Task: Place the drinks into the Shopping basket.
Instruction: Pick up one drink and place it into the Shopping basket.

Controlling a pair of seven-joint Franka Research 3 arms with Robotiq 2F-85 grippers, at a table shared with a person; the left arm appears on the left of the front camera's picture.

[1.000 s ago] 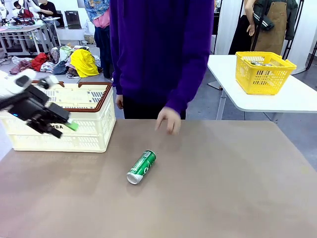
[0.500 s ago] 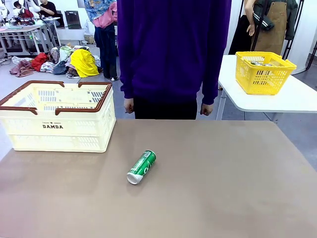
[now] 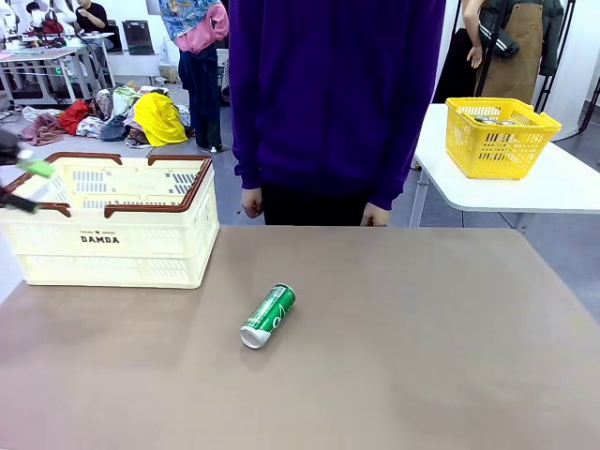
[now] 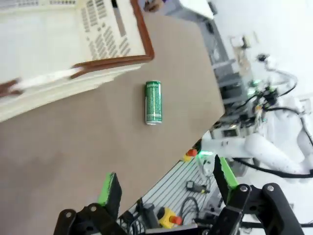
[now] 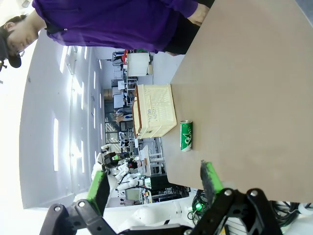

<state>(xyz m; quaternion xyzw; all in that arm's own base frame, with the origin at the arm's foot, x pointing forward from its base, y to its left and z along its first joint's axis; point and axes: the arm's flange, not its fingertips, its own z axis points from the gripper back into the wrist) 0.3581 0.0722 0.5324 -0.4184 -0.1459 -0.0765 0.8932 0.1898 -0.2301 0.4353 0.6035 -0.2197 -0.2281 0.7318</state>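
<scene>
- While the green can [image 3: 268, 316] lies on its side on the table [image 3: 422, 356], nothing touches it. Its silver end points toward the robot's side, and the body is angled a bit diag. toward the far R.
- Can pos.: somewhat L of the table's middle, nearer the robot than the Shopping basket [image 3: 141, 253]. It is near the basket's R corner but clearly apart from it.
- In the L wrist view the can [image 4: 153, 102] sits on bare table just past the basket's brown rim [image 4: 142, 44]. In the R wrist view the can [image 5: 186, 135] is beside the basket [image 5: 156, 115] w/ a gap btwn them.
- Shopping basket: upright at the table's far L, w/ cream slotted walls, brown rim + handles, and "DAMDA" on the near wall. Can't tell what's inside.
- L gripper [image 3: 23, 185]: at the front view's L edge, blurred, green pad showing, overlapping the basket's near L rim. Can't tell if it touches.
- L gripper [image 4: 164, 174] in its own wrist view: jaws spread wide, nothing btwn them.
- R gripper [image 5: 155, 172]: jaws wide apart too, empty, w/ the can and basket well beyond its fingers.
- Person [image 3: 337, 94]: purple top, standing at the table's far edge. Both hands [image 3: 251, 202] hang at the sides, well apart from the can.
- Yellow mesh basket [image 3: 502, 136]: on a separate white table [image 3: 562, 187] at far R.
</scene>
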